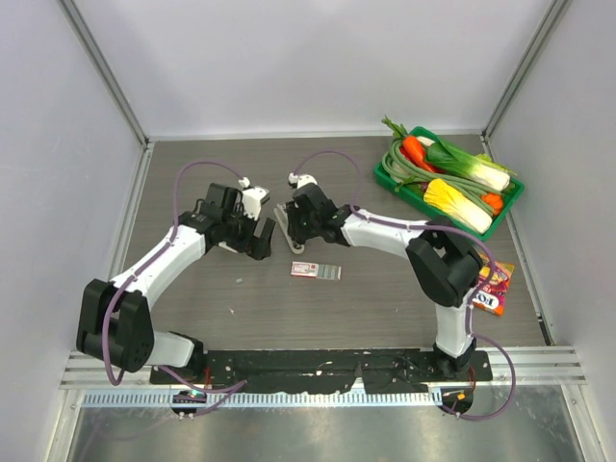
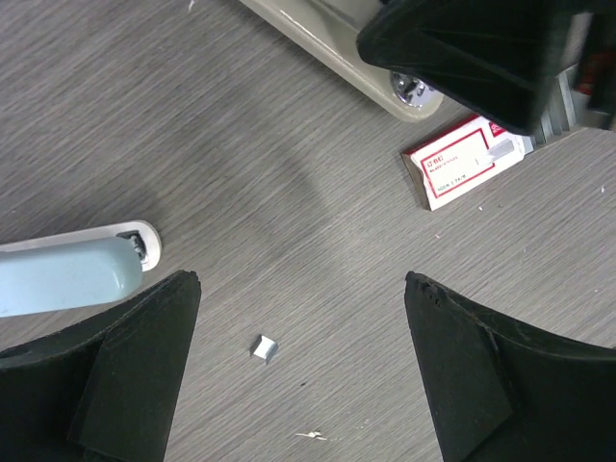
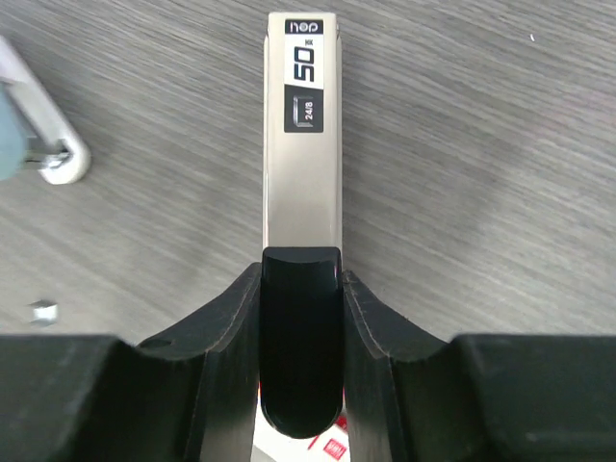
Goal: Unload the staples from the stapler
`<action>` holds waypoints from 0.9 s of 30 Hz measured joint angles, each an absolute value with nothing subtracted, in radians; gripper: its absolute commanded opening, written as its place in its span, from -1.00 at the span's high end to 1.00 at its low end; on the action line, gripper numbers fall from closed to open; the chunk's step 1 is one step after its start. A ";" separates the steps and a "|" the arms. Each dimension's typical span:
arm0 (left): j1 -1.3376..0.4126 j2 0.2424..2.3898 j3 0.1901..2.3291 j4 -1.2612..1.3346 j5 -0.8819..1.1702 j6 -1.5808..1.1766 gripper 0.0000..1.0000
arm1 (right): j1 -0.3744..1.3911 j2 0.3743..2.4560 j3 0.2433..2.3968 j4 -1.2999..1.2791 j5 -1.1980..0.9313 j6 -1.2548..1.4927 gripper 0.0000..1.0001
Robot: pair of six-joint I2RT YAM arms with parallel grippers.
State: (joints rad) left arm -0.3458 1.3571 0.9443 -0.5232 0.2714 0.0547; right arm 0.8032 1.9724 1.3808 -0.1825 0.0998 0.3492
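Two staplers show. A pale blue-grey one with a white rim (image 2: 67, 274) lies on the table beside my left finger, and shows at the left edge of the right wrist view (image 3: 53, 159). A pale grey one marked "50 24/6" (image 3: 301, 144) with a black end sits between my right fingers. That stapler also shows in the left wrist view (image 2: 327, 43) and the top view (image 1: 283, 214). My right gripper (image 3: 301, 265) is shut on it. My left gripper (image 2: 300, 284) is open and empty over bare table. A small loose staple piece (image 2: 264, 347) lies between its fingers.
A small red-and-white box (image 1: 305, 269) with a strip of staples (image 1: 329, 272) lies just in front of the grippers. A green tray (image 1: 507, 210) of vegetables stands at the back right. A snack packet (image 1: 493, 289) lies at the right. Walls enclose three sides.
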 measured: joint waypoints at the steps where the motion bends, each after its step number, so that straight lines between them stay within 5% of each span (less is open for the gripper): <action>1: -0.346 1.366 0.944 -0.520 0.277 0.052 -0.85 | 0.803 1.947 1.348 -0.148 0.095 0.370 0.98; 19: -0.346 1.381 0.946 -0.460 0.532 0.016 -0.89 | 0.812 1.713 0.999 0.341 0.056 0.715 0.98; 27: -0.346 1.411 0.944 -0.405 0.556 0.015 -0.50 | 0.819 1.713 0.965 0.414 0.027 0.776 0.99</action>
